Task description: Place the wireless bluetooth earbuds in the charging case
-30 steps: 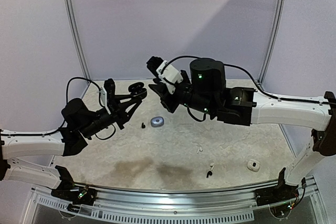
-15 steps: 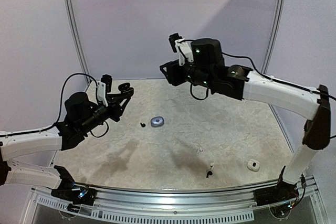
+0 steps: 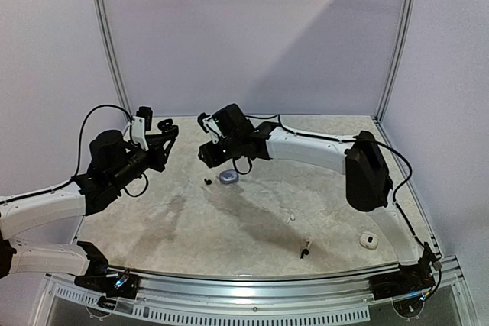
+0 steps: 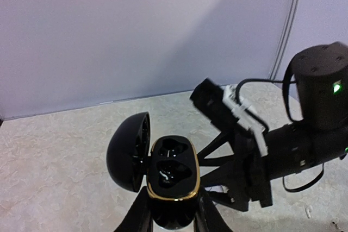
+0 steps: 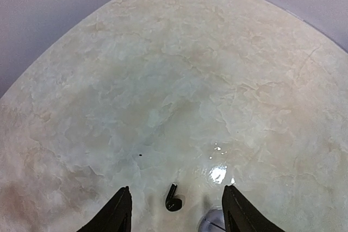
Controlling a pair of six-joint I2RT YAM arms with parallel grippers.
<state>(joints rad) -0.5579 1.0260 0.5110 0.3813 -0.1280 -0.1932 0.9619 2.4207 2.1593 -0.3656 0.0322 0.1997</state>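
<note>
Left fingers [image 4: 140,215] seemingly around charging case [image 4: 173,176]

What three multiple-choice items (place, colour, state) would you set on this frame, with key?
1. Where is the black earbud nearest the right gripper?
A. on the table, below its open fingers
B. pinched in the fingers
C. in a socket
2. Rim colour of the charging case in the left gripper?
A. silver
B. gold
C. white
3. The case's lid is:
A. shut
B. open
C. missing
Key: 1 A, right wrist view shows it lying loose on the table; 2 B, a gold band rings the sockets; 3 B, lid swung aside.
</note>
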